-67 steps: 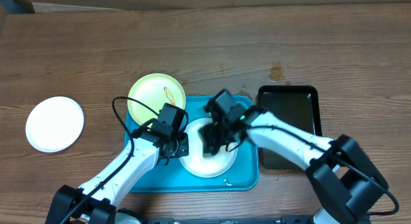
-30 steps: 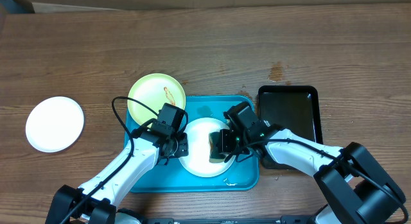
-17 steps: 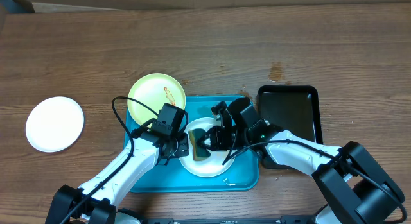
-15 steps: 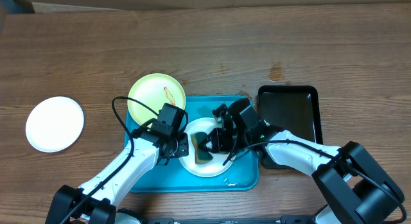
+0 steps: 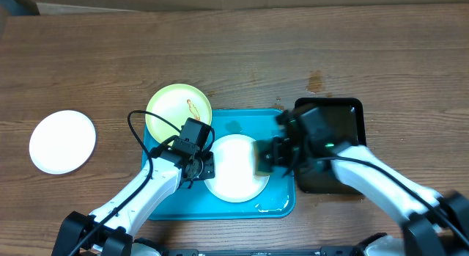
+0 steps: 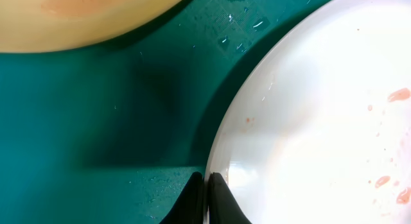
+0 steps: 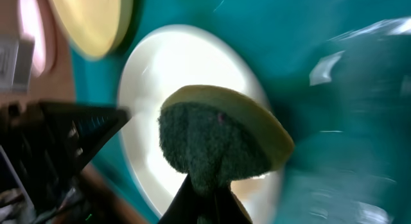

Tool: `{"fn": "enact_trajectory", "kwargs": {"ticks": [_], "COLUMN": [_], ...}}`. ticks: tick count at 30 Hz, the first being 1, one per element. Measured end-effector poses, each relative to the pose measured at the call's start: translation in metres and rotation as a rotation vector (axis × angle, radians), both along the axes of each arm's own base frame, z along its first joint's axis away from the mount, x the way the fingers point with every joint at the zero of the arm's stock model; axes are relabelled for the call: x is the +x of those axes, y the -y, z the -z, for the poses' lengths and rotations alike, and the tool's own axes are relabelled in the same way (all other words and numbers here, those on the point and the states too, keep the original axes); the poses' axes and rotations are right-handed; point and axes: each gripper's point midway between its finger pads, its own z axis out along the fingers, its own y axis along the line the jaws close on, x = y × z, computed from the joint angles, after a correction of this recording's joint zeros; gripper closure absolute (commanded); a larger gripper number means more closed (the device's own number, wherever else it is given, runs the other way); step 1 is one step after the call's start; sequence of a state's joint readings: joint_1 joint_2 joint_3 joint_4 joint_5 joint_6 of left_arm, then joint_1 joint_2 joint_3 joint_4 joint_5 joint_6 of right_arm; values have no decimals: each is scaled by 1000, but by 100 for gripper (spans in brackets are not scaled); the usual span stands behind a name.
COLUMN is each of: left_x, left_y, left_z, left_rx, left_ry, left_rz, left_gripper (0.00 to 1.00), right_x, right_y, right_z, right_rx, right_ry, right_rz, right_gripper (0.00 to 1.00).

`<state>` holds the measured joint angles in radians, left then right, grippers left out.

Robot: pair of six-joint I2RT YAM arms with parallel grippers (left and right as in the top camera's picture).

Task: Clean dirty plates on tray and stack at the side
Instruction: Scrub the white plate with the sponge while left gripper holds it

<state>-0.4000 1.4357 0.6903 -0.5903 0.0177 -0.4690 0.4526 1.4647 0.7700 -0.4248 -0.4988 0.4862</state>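
- Plates, overhead: 3 in all. The middle white plate [image 5: 233, 175] lies inside the tray [image 5: 176, 201]. The yellow-green plate [image 5: 178, 111] overlaps the tray's 11 o'clock corner. The lone white plate [image 5: 62, 141] sits well apart at 9 o'clock on the counter [image 5: 220, 50]. A black tray [image 5: 333, 124] lies just beside the tray at 3 o'clock. The left end effector [image 5: 207, 166] meets the middle white plate's 9 o'clock edge. The right end effector [image 5: 270, 155], blurred, carries a sponge [image 5: 261, 158] at the plate's 3 o'clock edge.
- Left wrist: the left end effector [image 6: 207, 193] is pinched together on the middle white plate's [image 6: 308, 121] rim at 6 o'clock. Orange smears [image 6: 398, 94] dot the plate toward 3 o'clock. Droplets lie on the tray [image 6: 96, 108], and the yellow-green plate [image 6: 96, 9] shows at 11 o'clock.
- Right wrist: the right end effector [image 7: 204, 201] is clamped on the sponge [image 7: 218, 144], dark green face toward the camera, in front of the middle white plate [image 7: 189, 63]. Whether sponge and plate touch cannot be told. The left end effector [image 7: 70, 131] shows dark at 9 o'clock.
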Motion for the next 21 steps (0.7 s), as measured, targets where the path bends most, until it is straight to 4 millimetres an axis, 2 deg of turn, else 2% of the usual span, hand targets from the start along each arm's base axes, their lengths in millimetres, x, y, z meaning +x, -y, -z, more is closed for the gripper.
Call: {"fn": "enact_trajectory", "kwargs": {"ticks": [1,5,9,13,14,15,16,18,19,21], "left_x": [0,0,0,0,0,0,0,0,0,0], "left_y": [0,0,0,0,0,0,0,0,0,0], "left_z": [0,0,0,0,0,0,0,0,0,0], "left_rx": [0,0,0,0,0,0,0,0,0,0], "left_ry": [0,0,0,0,0,0,0,0,0,0], "left_rz": [0,0,0,0,0,0,0,0,0,0], "left_gripper": [96,96,96,96,96,96,96,96,96,95], "right_x": [2,22,40,52,55,59,62,66,67,67], "right_y": [4,70,129,151,153,155,156,159,161,163], "right_z": [-2,-12,-5,4,7,10,14,23,28,36], "right_rx": [-9,-219,-443,-559,-577,-596,-608,-642,-655,-680], "right_ry": [11,117,172,203,210,218,222,220,214,200], "right_rz": [9,165,312,337,338,337,339,322,318,306], "right_gripper": [96,96,96,95,92,86,75,40,29,16]}}
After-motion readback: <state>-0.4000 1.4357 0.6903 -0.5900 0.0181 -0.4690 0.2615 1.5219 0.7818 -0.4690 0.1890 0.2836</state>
